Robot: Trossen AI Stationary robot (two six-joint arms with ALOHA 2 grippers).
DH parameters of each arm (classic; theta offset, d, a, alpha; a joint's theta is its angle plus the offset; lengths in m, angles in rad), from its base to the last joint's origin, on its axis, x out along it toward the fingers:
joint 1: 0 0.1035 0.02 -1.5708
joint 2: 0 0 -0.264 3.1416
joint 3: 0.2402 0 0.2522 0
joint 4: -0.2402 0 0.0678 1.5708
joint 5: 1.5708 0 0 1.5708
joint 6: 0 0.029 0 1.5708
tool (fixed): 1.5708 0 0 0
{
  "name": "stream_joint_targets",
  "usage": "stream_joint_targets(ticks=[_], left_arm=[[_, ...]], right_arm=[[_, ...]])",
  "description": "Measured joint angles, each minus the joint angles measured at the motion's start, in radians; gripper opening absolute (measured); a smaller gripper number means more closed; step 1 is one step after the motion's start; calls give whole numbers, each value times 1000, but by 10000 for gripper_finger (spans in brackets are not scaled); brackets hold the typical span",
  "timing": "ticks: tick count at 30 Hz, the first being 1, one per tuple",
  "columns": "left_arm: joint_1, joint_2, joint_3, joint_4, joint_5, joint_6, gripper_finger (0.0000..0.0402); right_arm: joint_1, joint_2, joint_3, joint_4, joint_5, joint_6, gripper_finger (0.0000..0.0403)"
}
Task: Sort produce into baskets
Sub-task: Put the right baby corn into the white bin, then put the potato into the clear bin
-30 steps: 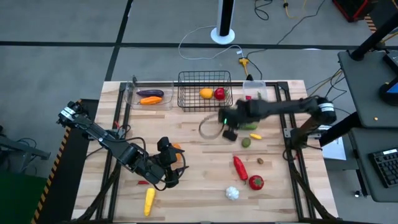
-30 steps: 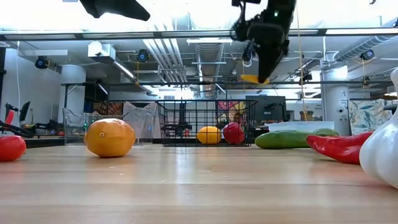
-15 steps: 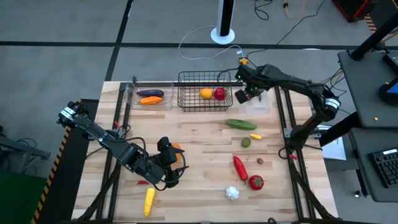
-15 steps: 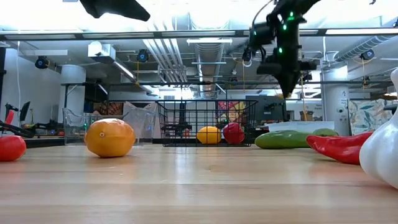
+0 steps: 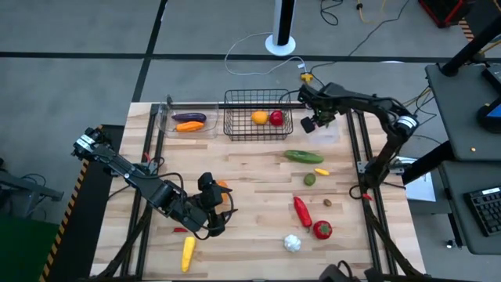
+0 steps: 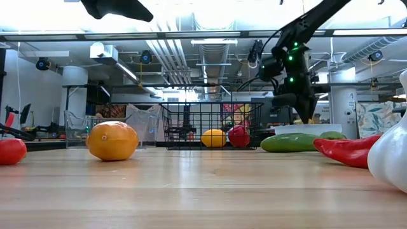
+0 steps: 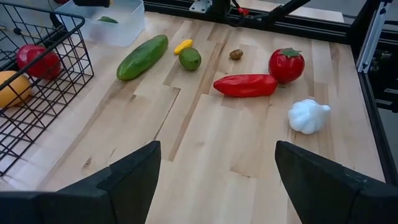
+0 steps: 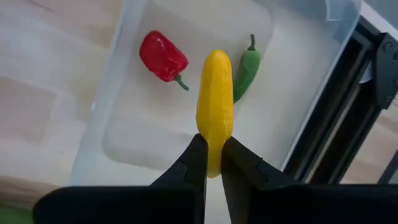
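Only the right wrist view shows the right gripper (image 8: 211,163) clamped on a yellow pepper (image 8: 214,106) above the clear bin (image 8: 298,74)

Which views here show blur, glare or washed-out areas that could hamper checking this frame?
Low view: ceiling lights blow out the top, and the near white garlic bulb is soft and cropped. Right wrist view: the clear plastic bin looks pale and washed, though the yellow pepper in the right gripper is sharp. High and left wrist views: evenly lit, no marked glare.
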Motion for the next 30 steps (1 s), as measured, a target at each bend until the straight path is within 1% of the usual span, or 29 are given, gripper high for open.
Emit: stream_joint_targets(ticks=[5, 14, 19, 24, 30], left_arm=[[0, 0, 0, 0, 0, -7, 297], [0, 0, 0, 0, 0, -12, 297], [0, 0, 0, 0, 0, -19, 297], [0, 0, 0, 0, 3, -48, 297], [0, 0, 0, -38, 6, -129, 297]], right_arm=[[0, 8, -14, 20, 0, -7, 37], [0, 7, -14, 31, 0, -1, 114], [2, 6, -14, 34, -4, -11, 146], [6, -10, -14, 35, -15, -25, 164], [47, -94, -14, 72, -15, -38, 176]])
